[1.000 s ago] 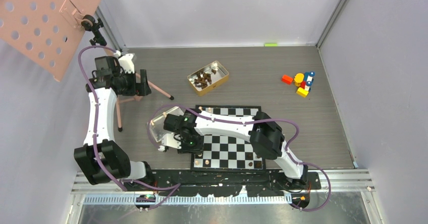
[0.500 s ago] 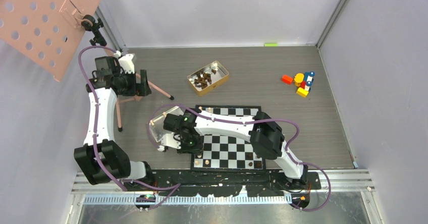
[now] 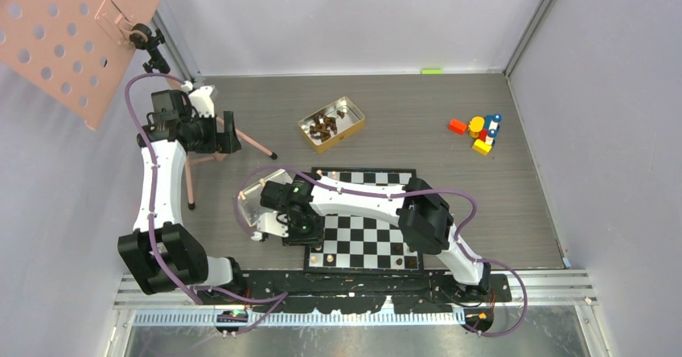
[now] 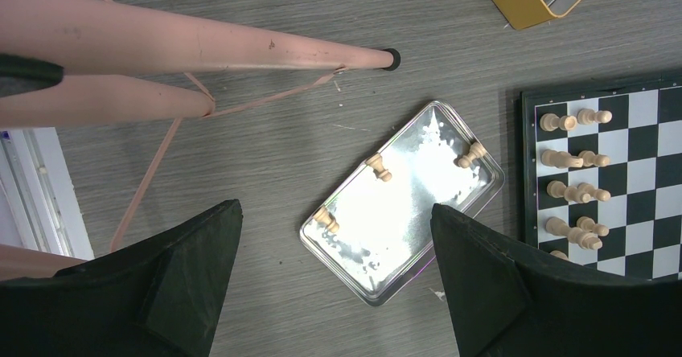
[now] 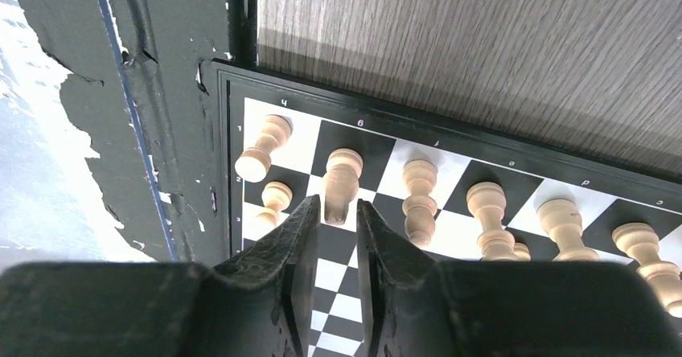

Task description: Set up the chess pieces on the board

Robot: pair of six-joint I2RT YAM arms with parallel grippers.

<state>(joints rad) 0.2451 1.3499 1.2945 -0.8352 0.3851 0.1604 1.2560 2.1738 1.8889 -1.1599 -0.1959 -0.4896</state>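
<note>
At the near centre of the worktop [image 3: 402,100] the board [image 3: 366,243] lies flat, black and white checks inside a thin black border, with the right arm crossing over it. Pale chess pieces [image 4: 575,160] stand in two files along its 9 o'clock edge. Near a corner of that edge the right pincer [image 5: 338,212] is down, its fingers close on either side of one upright pale piece [image 5: 341,182]. Whether they press it or stand just clear cannot be told.

Containers:
- **Clear tray** [image 4: 410,212]: lies just beside the board at 9 o'clock and holds three pale pieces lying on their sides, well apart.
- **Gold tin** [image 3: 340,134]: sits open at 11 o'clock, apart from the board, and holds a heap of dark brown pieces [image 3: 324,124].

The left pincer [image 4: 338,276] hangs behind and to the left of the tray, spread wide.

Writing: the figures 1, 2 and 3 are legible on the board's border. The letters along the adjoining side appear inverted and cannot be read with certainty.

Surface and room: the worktop is grey wood-grain, with pale walls on three sides. Toy blocks [image 3: 480,134] in red, yellow and blue sit at 2 o'clock, well apart from the board. A pink tripod [image 3: 189,182] stands at 9 to 10 o'clock, with a pink perforated panel [image 3: 72,27] above it.
</note>
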